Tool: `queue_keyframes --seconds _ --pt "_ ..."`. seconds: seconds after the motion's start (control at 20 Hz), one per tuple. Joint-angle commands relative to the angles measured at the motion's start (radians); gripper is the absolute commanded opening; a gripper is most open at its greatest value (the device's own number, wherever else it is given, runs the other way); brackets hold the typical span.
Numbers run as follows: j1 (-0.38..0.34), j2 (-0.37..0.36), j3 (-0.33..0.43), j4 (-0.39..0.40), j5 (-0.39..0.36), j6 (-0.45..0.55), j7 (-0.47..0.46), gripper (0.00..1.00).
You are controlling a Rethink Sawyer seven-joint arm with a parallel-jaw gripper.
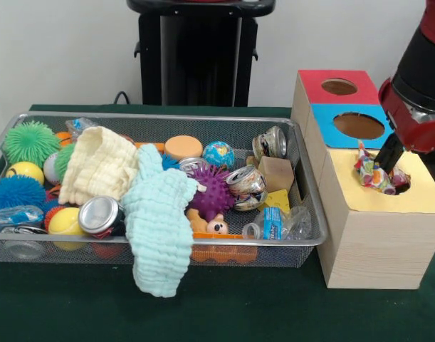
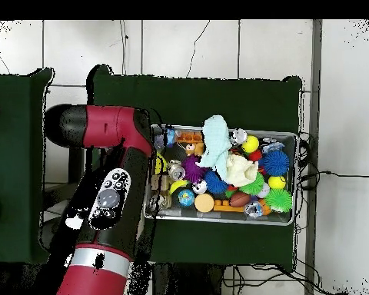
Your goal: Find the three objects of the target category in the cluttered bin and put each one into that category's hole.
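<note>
1. At the right of the front view, the gripper (image 1: pixel 388 162) holds a crumpled wrapper (image 1: pixel 374 175) at the hole (image 1: pixel 395 184) of the yellow box (image 1: pixel 379 228).
2. Release only once the wrapper is centred over the hole.
3. The bin (image 1: pixel 302 153), centre-left, holds cans, balls and cloths that hide other targets.

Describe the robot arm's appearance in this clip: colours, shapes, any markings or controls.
The arm is made of thick rounded segments, glossy red shells joined by black sections. Overhead, a white panel carries a round grey dial and small buttons, and a silver band rings the red lower segment. In the front view, the gripper is slim and black.
</note>
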Motion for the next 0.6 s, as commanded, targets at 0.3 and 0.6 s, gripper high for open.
queue_keyframes --seconds 0.3,0.6 --pt "-0.004 0.143 0.052 -0.063 0.038 -0.067 0.217 0.0" --pt "-0.008 0.122 0.072 -0.045 0.062 -0.088 0.198 0.0"
